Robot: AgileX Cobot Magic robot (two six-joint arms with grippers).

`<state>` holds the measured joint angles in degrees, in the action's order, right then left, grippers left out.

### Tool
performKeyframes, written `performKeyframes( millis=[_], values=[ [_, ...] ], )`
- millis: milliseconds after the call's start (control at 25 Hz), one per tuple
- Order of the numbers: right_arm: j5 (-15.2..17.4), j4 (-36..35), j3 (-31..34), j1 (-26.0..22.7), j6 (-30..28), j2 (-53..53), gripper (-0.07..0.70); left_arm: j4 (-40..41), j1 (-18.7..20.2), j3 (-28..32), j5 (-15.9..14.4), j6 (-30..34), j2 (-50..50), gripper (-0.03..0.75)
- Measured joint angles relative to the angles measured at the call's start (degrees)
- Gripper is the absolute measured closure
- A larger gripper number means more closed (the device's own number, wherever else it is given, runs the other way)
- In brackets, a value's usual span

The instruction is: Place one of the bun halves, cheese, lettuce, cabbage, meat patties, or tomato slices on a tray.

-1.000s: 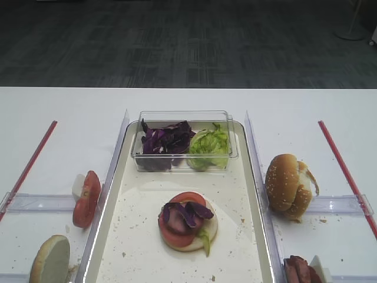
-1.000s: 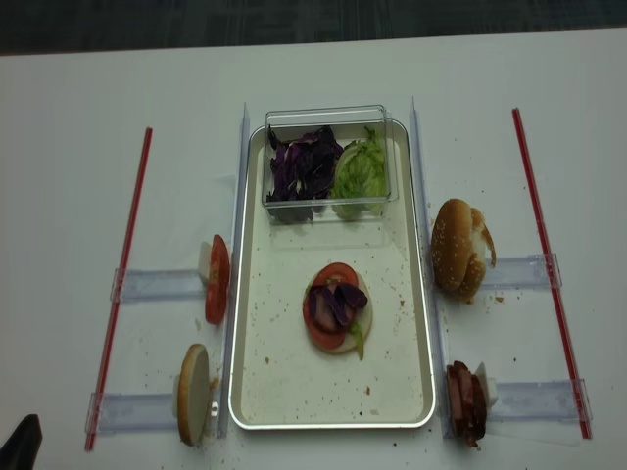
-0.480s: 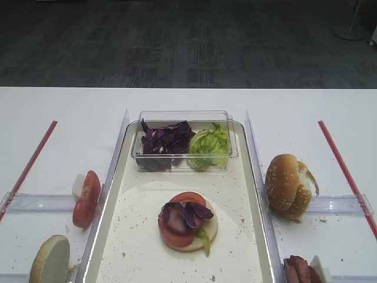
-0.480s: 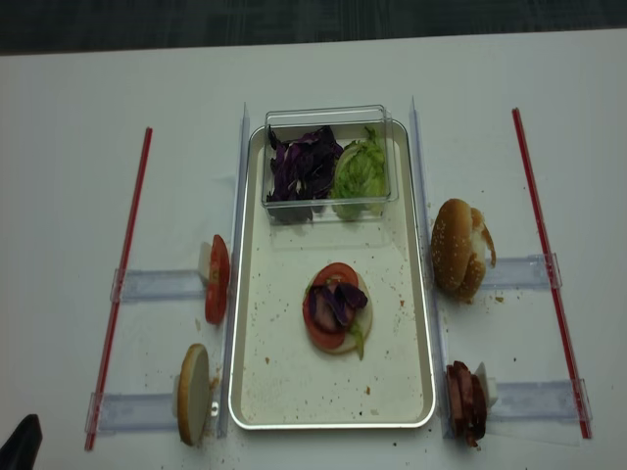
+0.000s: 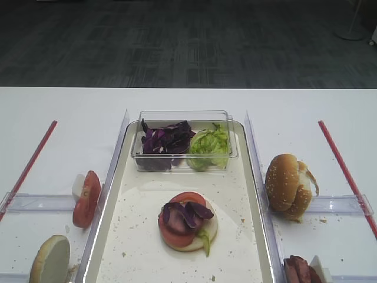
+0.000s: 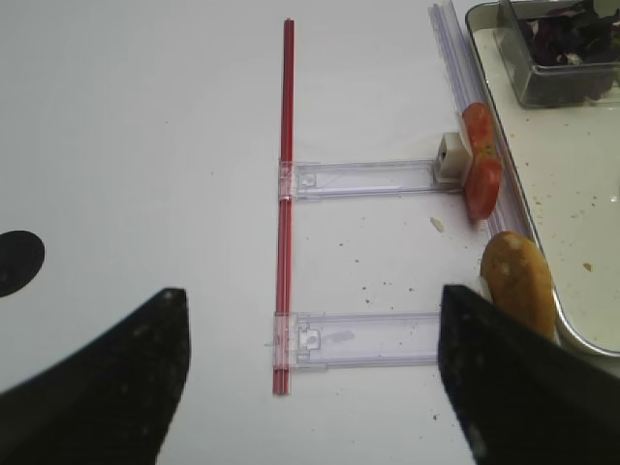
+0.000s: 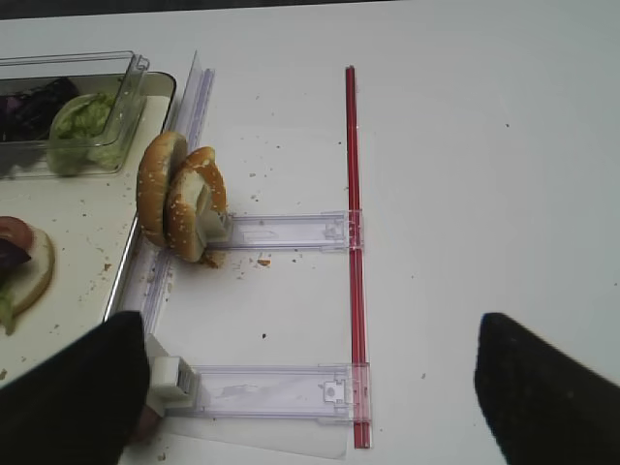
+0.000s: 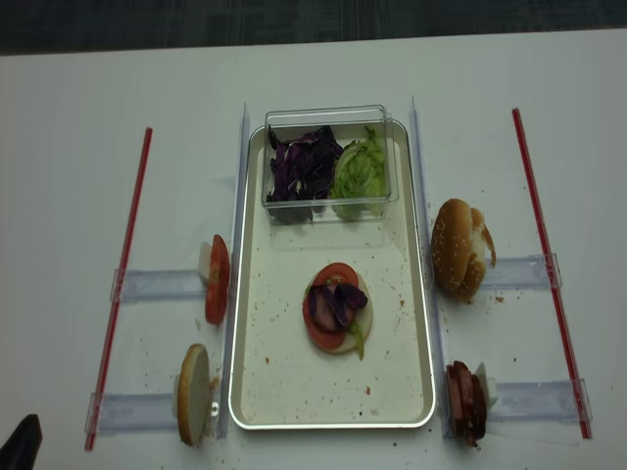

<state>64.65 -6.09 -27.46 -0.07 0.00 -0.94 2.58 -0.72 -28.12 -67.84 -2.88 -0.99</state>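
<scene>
The cream tray (image 5: pixel 141 242) (image 8: pixel 284 377) holds a stack (image 5: pixel 187 221) (image 8: pixel 336 308): a bun half with lettuce, a tomato slice and purple cabbage on top. More cabbage (image 5: pixel 165 141) and lettuce (image 5: pixel 209 147) fill a clear tub. Tomato slices (image 5: pixel 86 198) (image 6: pixel 481 174) and one bun half (image 5: pixel 50 259) (image 6: pixel 518 281) stand left of the tray. Two bun halves (image 5: pixel 287 186) (image 7: pixel 182 199) and meat patties (image 8: pixel 465 399) stand to its right. Cheese is out of view. My left gripper (image 6: pixel 310 387) hangs open over the left table. My right gripper (image 7: pixel 310 387) hangs open over the right table. Both are empty.
The clear tub (image 5: pixel 184 118) sits at the tray's far end. Clear plastic holders (image 6: pixel 363 339) (image 7: pixel 271 392) lie on both sides of the tray, each pair ending at a red strip (image 6: pixel 284 194) (image 7: pixel 355 242). Crumbs dot the tray and the table.
</scene>
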Motion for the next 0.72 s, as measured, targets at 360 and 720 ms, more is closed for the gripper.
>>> performKeyframes(
  millis=[360, 720],
  values=[
    [0.0, 0.0, 0.0, 0.0, 0.0, 0.0, -0.06, 0.0, 0.0, 0.0, 0.0, 0.0, 0.0, 0.223],
    [0.0, 0.0, 0.0, 0.0, 0.0, 0.0, -0.06, 0.0, 0.0, 0.0, 0.0, 0.0, 0.0, 0.223]
  ],
)
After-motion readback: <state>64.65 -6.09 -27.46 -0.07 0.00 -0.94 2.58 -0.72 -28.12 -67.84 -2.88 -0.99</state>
